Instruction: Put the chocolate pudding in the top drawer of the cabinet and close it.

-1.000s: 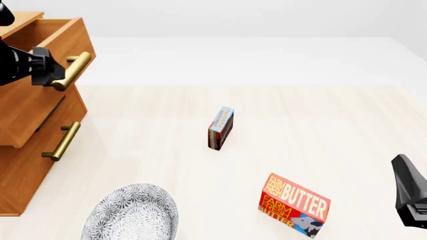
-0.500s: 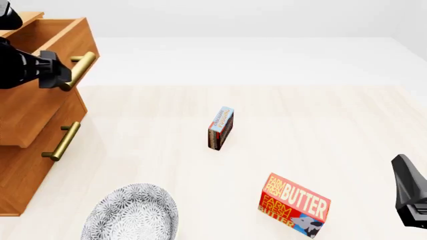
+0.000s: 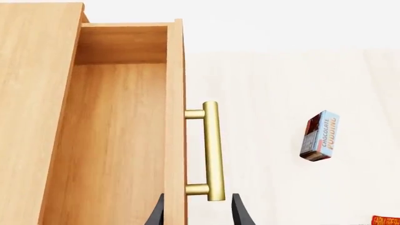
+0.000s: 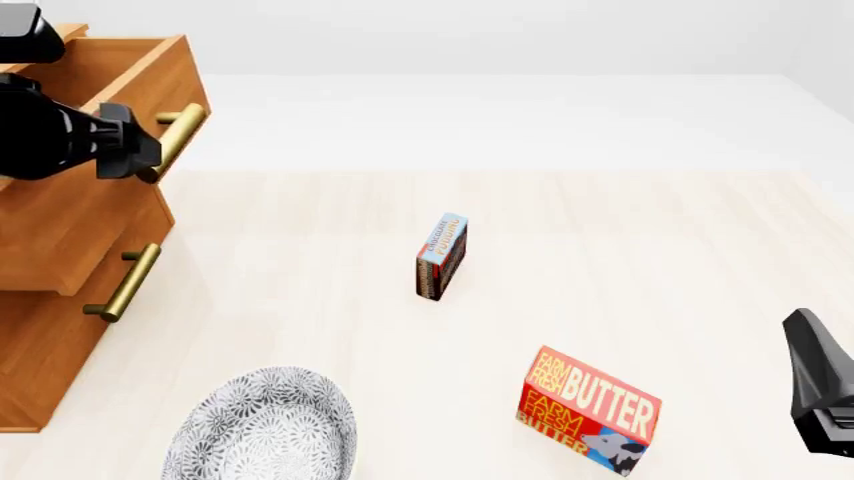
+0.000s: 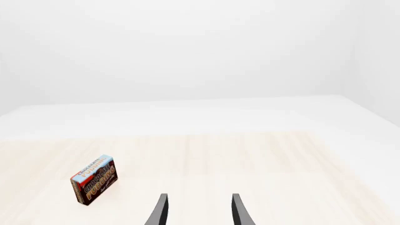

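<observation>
Front view — left pincer [image 4: 144, 155], spread around the brass handle [image 4: 172, 141], has drawn the top drawer [image 4: 114, 75] further out, so it can take the chocolate pudding [image 4: 442, 256] — untouched mid-counter, right pincer [image 5: 196, 211] released.

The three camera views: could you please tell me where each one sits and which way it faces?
Front view: above and behind the arms, facing forward-down at the table; left gripper and right gripper show.
Left wrist view: behind the left fingers, looking into the open top drawer.
Right wrist view: behind the right fingers, facing across the table.
All three show the chocolate pudding.
</observation>
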`<act>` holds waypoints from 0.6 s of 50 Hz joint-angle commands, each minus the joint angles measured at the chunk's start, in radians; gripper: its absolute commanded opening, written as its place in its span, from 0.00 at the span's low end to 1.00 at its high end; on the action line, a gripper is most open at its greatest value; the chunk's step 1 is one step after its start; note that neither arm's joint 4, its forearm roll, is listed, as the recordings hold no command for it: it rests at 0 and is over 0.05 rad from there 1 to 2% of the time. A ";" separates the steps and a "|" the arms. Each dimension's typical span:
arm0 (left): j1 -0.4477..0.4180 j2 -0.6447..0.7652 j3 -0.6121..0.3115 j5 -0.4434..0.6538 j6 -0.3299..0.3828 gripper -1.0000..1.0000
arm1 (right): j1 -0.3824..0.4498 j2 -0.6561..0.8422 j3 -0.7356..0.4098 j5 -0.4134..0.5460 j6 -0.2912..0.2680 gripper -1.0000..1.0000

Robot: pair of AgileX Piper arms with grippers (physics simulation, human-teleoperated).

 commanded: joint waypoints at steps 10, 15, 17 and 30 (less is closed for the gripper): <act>-0.038 0.026 0.017 -0.027 -0.015 1.00 | 0.000 0.000 0.000 0.000 0.000 1.00; -0.045 0.023 0.021 -0.031 -0.020 1.00 | 0.000 0.000 0.000 0.000 0.000 1.00; -0.047 0.020 0.024 -0.032 -0.022 1.00 | 0.000 0.000 0.000 0.000 0.000 1.00; -0.063 0.006 0.040 -0.053 -0.043 1.00 | 0.000 0.000 0.000 0.000 0.000 1.00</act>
